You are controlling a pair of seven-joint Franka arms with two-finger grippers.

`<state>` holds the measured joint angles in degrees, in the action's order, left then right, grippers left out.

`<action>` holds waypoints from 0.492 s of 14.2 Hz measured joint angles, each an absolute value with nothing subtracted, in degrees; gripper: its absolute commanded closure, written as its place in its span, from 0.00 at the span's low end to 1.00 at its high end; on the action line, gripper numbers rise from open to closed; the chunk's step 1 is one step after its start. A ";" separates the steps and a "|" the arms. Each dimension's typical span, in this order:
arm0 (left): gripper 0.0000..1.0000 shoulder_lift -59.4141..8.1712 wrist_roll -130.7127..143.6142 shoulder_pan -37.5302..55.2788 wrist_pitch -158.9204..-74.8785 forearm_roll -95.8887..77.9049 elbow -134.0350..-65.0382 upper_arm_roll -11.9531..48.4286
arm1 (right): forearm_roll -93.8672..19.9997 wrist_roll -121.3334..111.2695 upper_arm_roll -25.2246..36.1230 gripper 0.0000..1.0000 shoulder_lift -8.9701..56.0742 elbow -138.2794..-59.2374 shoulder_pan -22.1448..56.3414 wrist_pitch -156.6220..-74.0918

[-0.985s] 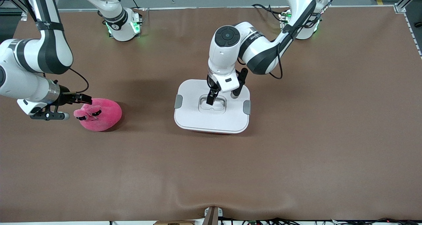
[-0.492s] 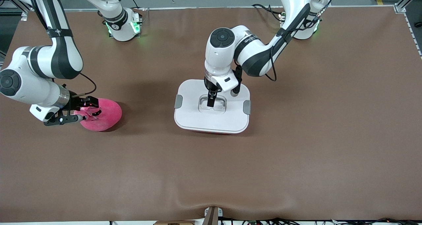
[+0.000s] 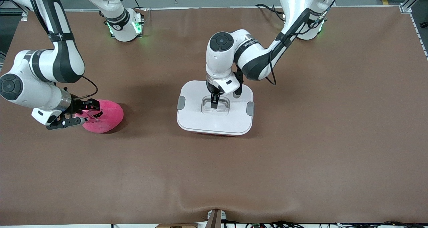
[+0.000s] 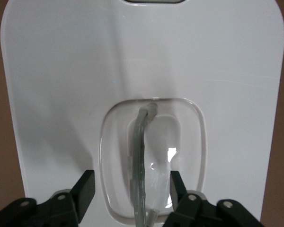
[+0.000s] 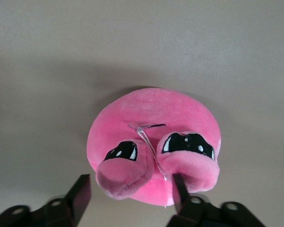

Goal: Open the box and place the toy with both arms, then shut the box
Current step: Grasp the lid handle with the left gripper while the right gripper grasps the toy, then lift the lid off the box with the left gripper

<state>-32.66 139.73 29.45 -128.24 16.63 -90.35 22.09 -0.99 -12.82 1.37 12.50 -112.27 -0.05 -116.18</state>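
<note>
The box (image 3: 215, 121) stands mid-table with its white lid (image 4: 75, 71) on; only a thin pink strip of the tub shows under the lid. My left gripper (image 3: 214, 102) is open and low over the lid's recess, its fingers (image 4: 86, 187) on either side of the clear handle (image 4: 138, 156), not closed on it. The pink toy (image 3: 103, 116) lies on the table toward the right arm's end. My right gripper (image 3: 86, 113) is open at the toy's eye side, its fingers (image 5: 80, 189) flanking one of the two stalk eyes (image 5: 123, 170) without squeezing it.
Grey clips (image 3: 181, 102) sit on both short sides of the lid. The brown table mat (image 3: 301, 154) has a ripple at its near edge. Both arm bases (image 3: 125, 25) glow green along the edge farthest from the front camera.
My right gripper shifted slightly and went lower at the toy's eye side. My left gripper shifted slightly over the lid and settled lower at the handle recess.
</note>
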 measured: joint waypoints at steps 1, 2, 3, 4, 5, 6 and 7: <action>0.50 -32.66 139.75 29.45 -128.24 16.63 -90.33 22.08 | -0.99 -12.82 1.36 0.64 12.50 -112.27 -0.05 -116.04; 0.60 -32.66 139.83 29.45 -128.24 16.63 -90.30 22.07 | -0.99 -12.83 1.35 0.77 12.50 -112.26 -0.04 -115.80; 0.71 -32.66 139.96 29.45 -128.24 16.63 -90.27 22.07 | -0.99 -12.85 1.34 0.90 12.50 -112.24 -0.03 -115.57; 0.80 -32.66 140.41 29.45 -128.24 16.63 -90.25 22.06 | -0.99 -12.85 1.32 1.00 12.50 -112.22 -0.02 -115.49; 0.87 -32.66 140.94 29.45 -128.24 16.63 -90.22 22.05 | -0.99 -12.86 1.31 1.00 12.50 -112.16 -0.01 -115.39; 0.96 -32.66 141.21 29.45 -128.24 16.63 -90.18 22.04 | -0.99 -12.86 1.29 1.00 12.50 -111.99 0.01 -115.10; 1.00 -32.66 141.44 29.45 -128.24 16.63 -90.13 22.04 | -0.99 -12.86 1.27 1.00 12.50 -111.60 0.03 -114.49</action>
<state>-32.66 141.44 29.45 -128.24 16.63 -90.13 22.04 -0.99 -12.86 1.27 12.50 -111.60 0.03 -114.49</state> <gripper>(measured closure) 0.758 0.903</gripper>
